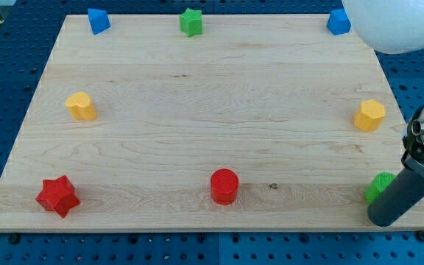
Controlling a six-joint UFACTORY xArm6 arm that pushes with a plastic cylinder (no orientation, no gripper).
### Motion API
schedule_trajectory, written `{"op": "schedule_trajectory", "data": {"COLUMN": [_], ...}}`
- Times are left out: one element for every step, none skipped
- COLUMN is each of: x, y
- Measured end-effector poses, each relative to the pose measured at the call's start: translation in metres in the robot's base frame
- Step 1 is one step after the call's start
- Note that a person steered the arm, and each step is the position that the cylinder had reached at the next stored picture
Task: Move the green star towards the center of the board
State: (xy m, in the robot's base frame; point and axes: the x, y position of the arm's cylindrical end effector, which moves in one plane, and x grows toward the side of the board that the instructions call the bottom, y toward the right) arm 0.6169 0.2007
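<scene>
Across the wooden board (212, 147) that lies on the blue desk (6, 88), you can read the blocks from the view's left to its right. Lowest on the left you see the red star (57, 196), close to the board's bottom-left corner. Above it, partway up the left side, sits a yellow block (82, 106), shaped like a heart. Up at the view's top left you find a blue block (98, 20) right at the board's far edge.

Moving along, the green star (191, 21) stands at the top edge, a little left of the middle, well apart from the board's centre and from every other block. Below it, near the bottom edge, you see the red cylinder (224, 186) standing upright.

Further right, a second blue block (338, 21) sits at the top edge, and a second yellow block (370, 115) rests near the right edge, about halfway down. At the bottom right a green block (380, 187) is partly hidden by the dark rod, but you can make out its round shape. The rod's lower end, my tip (383, 219), rests just below and beside that green block; whether they touch you cannot tell. You have no jaws to check on this rig, only the rod.
</scene>
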Motion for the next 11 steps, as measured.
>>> {"op": "schedule_trajectory", "data": {"x": [-0.039,-0.107,-0.182,-0.263,-0.319,-0.378,-0.42,-0.426,-0.425,-0.424,-0.425], "y": [-0.072,-0.117,-0.161,-0.215,-0.278,-0.321,-0.327,-0.324,-0.304,-0.296,-0.281]}}
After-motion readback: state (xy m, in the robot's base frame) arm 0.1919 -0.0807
